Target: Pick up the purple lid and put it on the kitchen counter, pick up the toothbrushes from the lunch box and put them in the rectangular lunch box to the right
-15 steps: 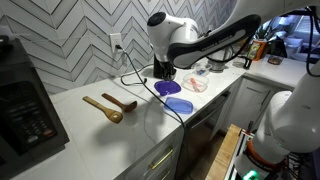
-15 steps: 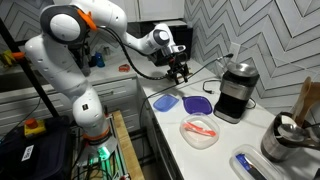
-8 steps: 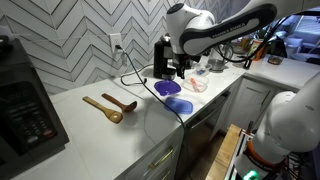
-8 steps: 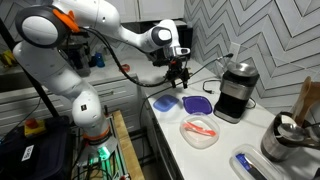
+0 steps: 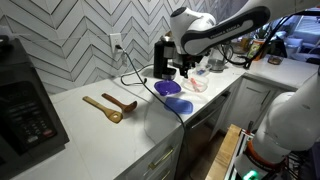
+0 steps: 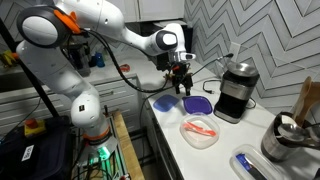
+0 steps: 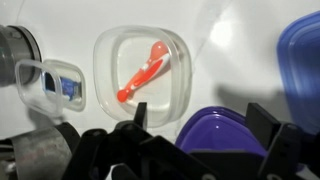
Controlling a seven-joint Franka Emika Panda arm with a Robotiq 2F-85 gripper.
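While the dark fingers point(image 7: 264, 125) stand spread wide apart with nothing between them, the purple lid point(image 7: 225, 132) lies flat on the white counter point(image 7: 235, 40), right under their gap in the wrist view. In both exterior views they hang well above that lid point(image 6: 196, 104), not touching it. Just beside it, nearer the counter's front edge, lies a lighter periwinkle lid point(image 6: 165, 102). Beyond the two lids along the counter sits the rounded pale lunch box point(image 7: 143, 68), its red-orange toothbrushes lying slantwise inside. Farther on toward the far end of the counter rests the rectangular lunch box point(image 6: 250, 165), clear, with something blue in it, and next to it a metal pot point(image 6: 285, 140).

A black coffee machine point(image 6: 235, 90) stands against the back edge, close behind the purple lid. Two wooden spoons point(image 5: 110, 105) lie well apart from the lids toward the other end, where a large black appliance point(image 5: 25, 100) occupies the corner. The wall behind is grey herringbone tile point(image 5: 70, 40) with a white outlet point(image 5: 117, 43), and cabinets sit beneath the front edge.
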